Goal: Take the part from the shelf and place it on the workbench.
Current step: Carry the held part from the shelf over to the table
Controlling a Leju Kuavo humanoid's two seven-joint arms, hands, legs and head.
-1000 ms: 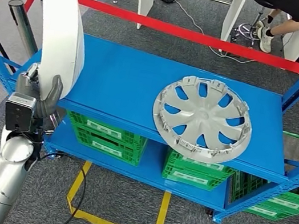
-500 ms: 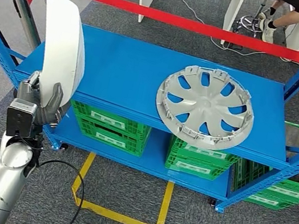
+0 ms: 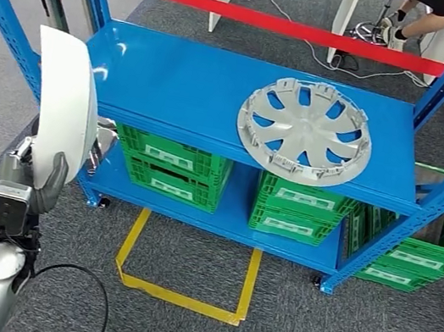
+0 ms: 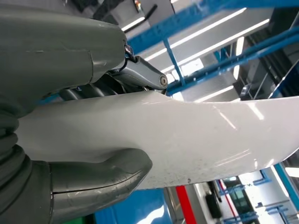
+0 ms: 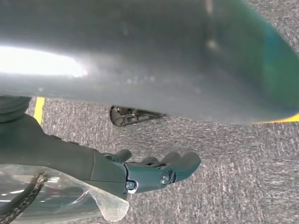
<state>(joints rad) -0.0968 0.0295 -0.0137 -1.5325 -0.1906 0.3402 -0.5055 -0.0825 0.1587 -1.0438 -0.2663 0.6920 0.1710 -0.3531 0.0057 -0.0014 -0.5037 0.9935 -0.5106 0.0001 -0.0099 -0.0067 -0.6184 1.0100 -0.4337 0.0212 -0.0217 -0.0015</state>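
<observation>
Left hand (image 3: 42, 173) is clamped on the white part's (image 3: 63, 108) lower edge, thumb in front and fingers (image 4: 141, 77) behind. The shell looks light, stiff and glossy-slick. Right hand's (image 5: 148, 170) fingers hang loose, holding nothing.

right hand (image 5: 141, 172) empty, above grey carpet (image 5: 229, 186)

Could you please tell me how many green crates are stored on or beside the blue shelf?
6 that I can tell: two green crates lower left, two lower middle, and two at the right end. More may be hidden behind them.
</observation>
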